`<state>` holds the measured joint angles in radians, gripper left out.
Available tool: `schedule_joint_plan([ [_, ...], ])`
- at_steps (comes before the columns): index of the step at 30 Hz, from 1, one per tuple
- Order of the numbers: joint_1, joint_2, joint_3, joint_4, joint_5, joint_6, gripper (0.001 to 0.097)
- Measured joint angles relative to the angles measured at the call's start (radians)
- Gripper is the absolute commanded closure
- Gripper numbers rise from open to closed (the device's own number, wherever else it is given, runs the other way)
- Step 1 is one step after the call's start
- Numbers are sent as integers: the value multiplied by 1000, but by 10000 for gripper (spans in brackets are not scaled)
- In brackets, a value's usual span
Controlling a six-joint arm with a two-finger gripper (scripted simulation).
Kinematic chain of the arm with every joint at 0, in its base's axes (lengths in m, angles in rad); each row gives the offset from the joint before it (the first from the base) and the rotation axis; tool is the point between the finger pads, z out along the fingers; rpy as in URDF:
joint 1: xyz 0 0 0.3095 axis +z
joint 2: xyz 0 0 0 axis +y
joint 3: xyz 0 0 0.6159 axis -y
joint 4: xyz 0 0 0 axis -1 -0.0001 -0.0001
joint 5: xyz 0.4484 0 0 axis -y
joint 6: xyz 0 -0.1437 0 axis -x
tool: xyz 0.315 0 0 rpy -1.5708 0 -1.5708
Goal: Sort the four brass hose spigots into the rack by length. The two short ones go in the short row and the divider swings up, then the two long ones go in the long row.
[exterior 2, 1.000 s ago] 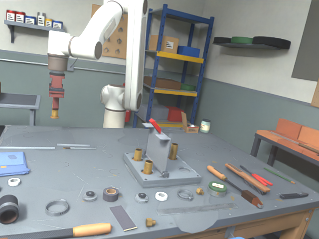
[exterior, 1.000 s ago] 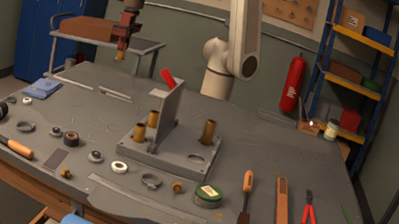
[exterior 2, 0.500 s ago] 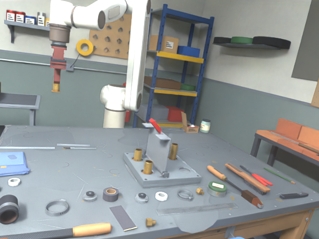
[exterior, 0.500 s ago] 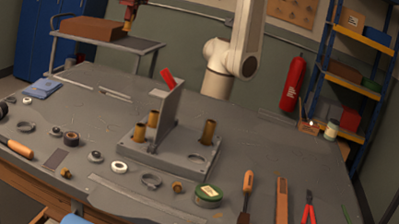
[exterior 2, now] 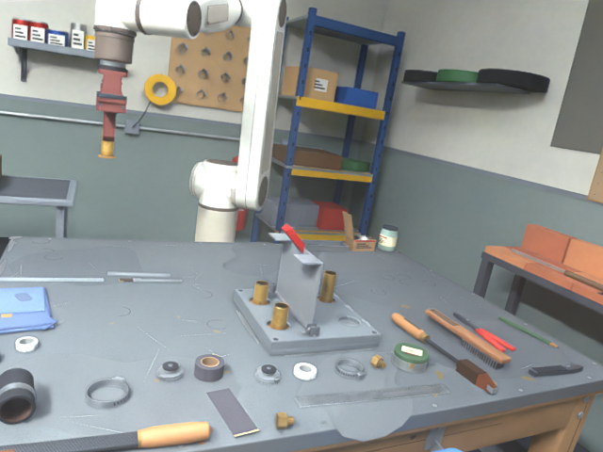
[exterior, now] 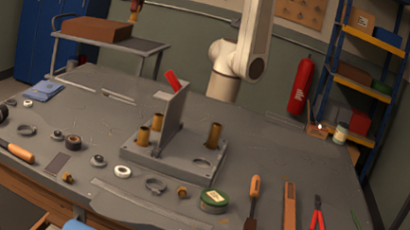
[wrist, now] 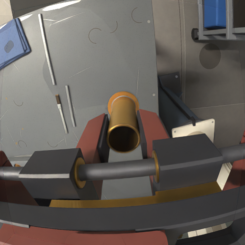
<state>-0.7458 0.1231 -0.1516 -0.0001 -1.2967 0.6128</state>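
A brass hose spigot (wrist: 123, 124) hangs upright in my closed gripper (exterior 2: 107, 141), high above the far left part of the bench, well away from the rack (exterior 2: 306, 321). In the rack two short spigots (exterior: 143, 135) (exterior: 157, 121) stand in the row on one side of the divider (exterior: 173, 114), which stands upright with its red handle (exterior: 172, 80) on top. One long spigot (exterior: 213, 136) stands in the row on the other side, next to an empty hole (exterior: 202, 162).
Behind the bench stand my arm's white base (exterior: 224, 71), a blue shelf unit (exterior: 367, 70) and a side table (exterior: 108, 41) with a brown box. Clamps, rings, tape rolls, a file, a wire brush, pliers and a steel ruler lie along the bench's near edge.
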Motion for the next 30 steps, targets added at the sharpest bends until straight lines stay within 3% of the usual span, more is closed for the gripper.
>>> schedule_joint_plan([
  [15,51,-2,0,0,-1,-52,951],
  [30,278,22,28,0,-6,-278,951],
])
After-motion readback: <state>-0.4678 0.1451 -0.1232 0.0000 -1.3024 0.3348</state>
